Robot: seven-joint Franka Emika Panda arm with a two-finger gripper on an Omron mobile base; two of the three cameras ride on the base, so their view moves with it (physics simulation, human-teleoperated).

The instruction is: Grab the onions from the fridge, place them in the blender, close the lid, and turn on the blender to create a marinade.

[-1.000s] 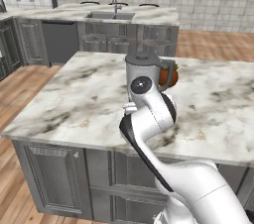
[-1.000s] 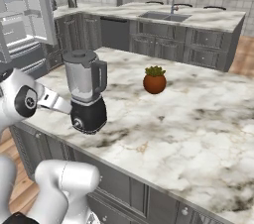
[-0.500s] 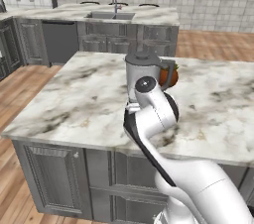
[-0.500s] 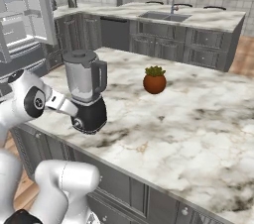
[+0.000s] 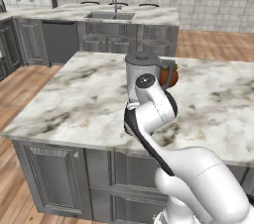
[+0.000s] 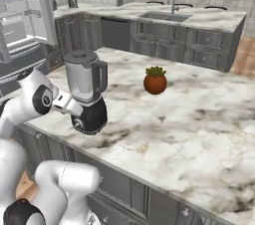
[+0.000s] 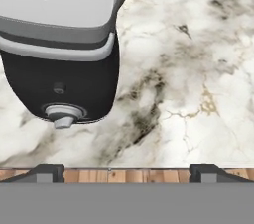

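The blender [image 6: 85,89] stands on the marble island near its front edge, a translucent grey jug on a black base. A dark grey lid [image 6: 79,56] sits on the jug's mouth. In the hand view the black base [image 7: 74,77] fills the upper left, and its silver dial [image 7: 62,116] faces me. My gripper [image 7: 126,172] is open and holds nothing. It hovers low in front of the base, and the dial lies left of its midline. The arm hides most of the blender [image 5: 141,69] in the left base view. The fridge [image 6: 22,25] stands open at far left. The onions are hidden.
A small potted plant [image 6: 155,80] sits on the island behind and to the right of the blender. A back counter with a sink [image 6: 167,16] runs along the tiled wall. The island's front edge [image 7: 124,167] lies just under my fingertips, with wooden floor below.
The arm's elbow has edged a little closer to the blender base. The gripper stays open, and the blender and plant have not moved.
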